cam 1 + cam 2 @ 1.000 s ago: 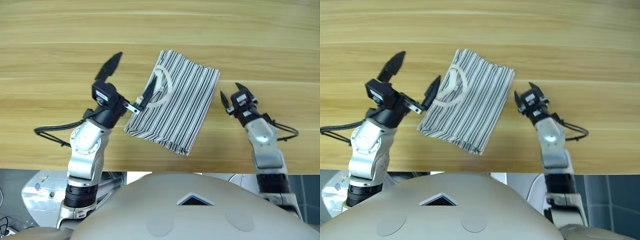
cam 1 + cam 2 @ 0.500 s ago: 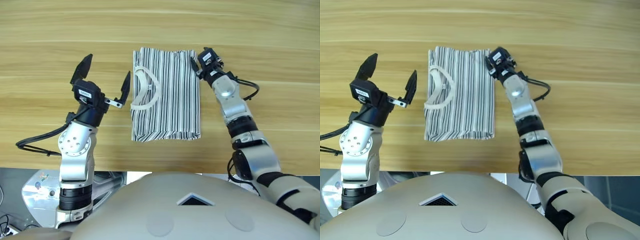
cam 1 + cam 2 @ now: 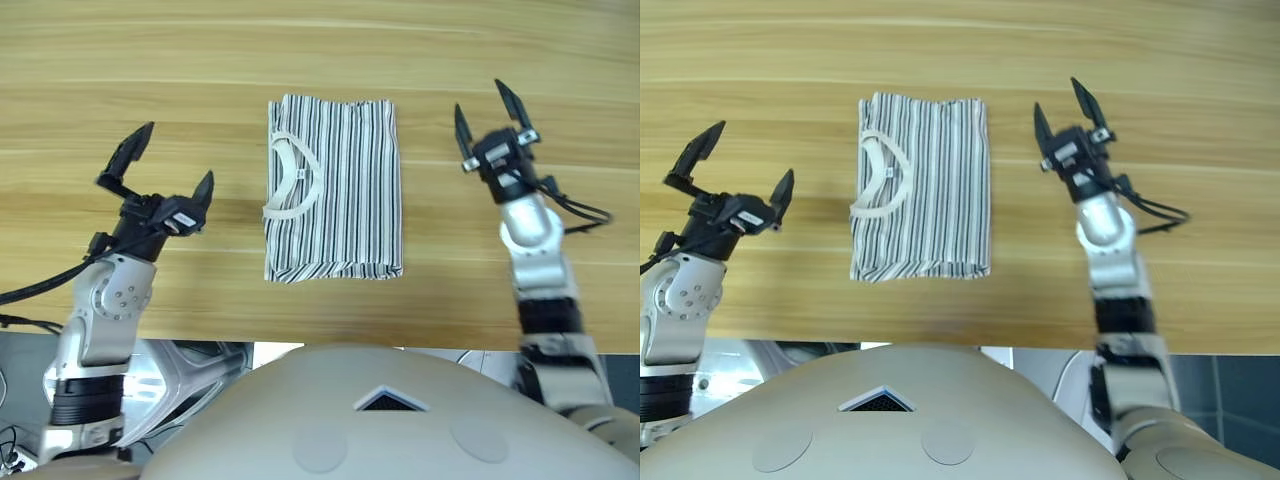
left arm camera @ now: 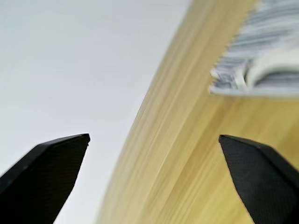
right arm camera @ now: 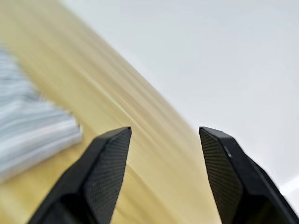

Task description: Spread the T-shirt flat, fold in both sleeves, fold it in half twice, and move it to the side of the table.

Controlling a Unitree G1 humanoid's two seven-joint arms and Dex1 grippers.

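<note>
While the striped T-shirt [image 3: 332, 190] lies folded into a neat rectangle on the wooden table [image 3: 120, 60], both grippers hang clear of it with nothing in them. The shirt rests flat between the two sets of jaws, its pale collar [image 3: 295, 180] facing up on the side nearer the left gripper [image 3: 178, 151].

The left gripper's jaws are spread wide and hold nothing. The shirt lies off to the robot's right of them, well apart, with a strip of bare wood between the nearer fingertip and the collar edge. These jaws sit about level with the middle of the shirt. From the left wrist camera, the two dark fingers [image 4: 46, 163] stand far apart. Bare wood and a pale surface beyond the table's edge show in the gap. A corner of the shirt lies past the tip of one finger, outside the opening, with its stacked layers showing at the edge.

The right gripper [image 3: 477, 95] is also open, its jaws less wide than the left's, and it grips nothing. The shirt lies to the robot's left of these jaws, near but not touching, and the fingertips point away from the robot, level with the shirt's far edge. In the right wrist camera the fingers [image 5: 105, 177] frame wood and a pale background, and the shirt's corner sits outside one finger.
</note>
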